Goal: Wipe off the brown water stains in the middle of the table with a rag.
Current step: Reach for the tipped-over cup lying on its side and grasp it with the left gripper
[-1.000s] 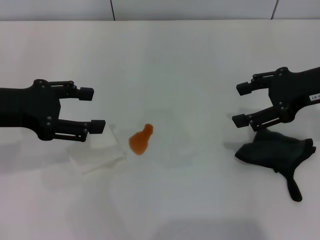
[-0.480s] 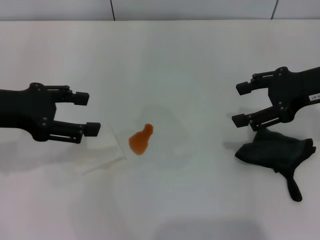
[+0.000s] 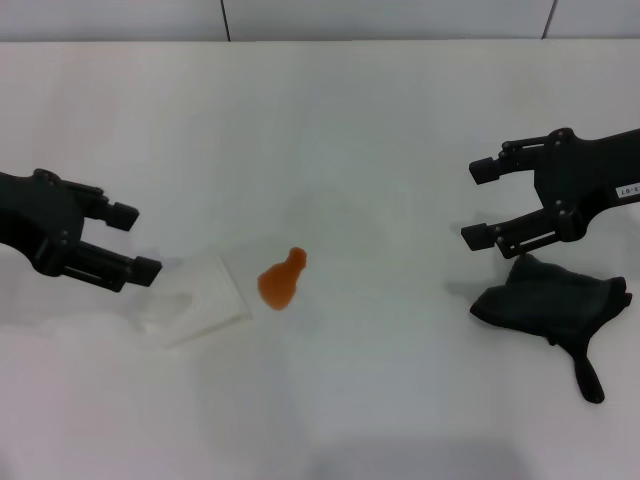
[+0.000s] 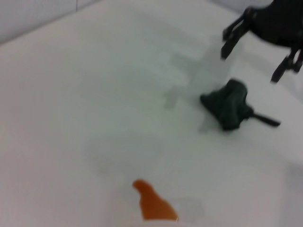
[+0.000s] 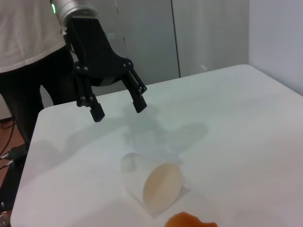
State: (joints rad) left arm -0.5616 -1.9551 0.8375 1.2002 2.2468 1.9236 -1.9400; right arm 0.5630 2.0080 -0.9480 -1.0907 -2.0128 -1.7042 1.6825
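- The rag (image 3: 553, 308) lies loose on the bench (image 3: 330, 120), on your right side and near the front edge, a dark lump with its narrow tail pointing toward you. Nothing is holding it, so the step in hand looks to be the pick-up.
- Your right hand (image 3: 482, 204) hangs just behind the lump, fingers spread wide and pointing toward the middle of the bench, empty. To do this well, bring it down over the thick body of the cloth, not the tail; a pinch on the tail would likely leave the bulk dangling and give you little to press with.
- Close on a good fold so some cloth sits under the fingertips; that is what will meet the bench when you wipe.
- The brown water stains (image 3: 281, 281) are one small pear-shaped orange blotch in the middle of the bench, well apart from the rag. Plan a sweep from right to left.
- A white paper cup (image 3: 196, 304) lies on its side just left of the blotch, its mouth facing it in the right wrist view. Stop the wipe short of it, or you may knock it or smear liquid against it.
- Your left hand (image 3: 133, 240) is out at the left, beyond the cup, fingers spread and empty, arm low over the bench.
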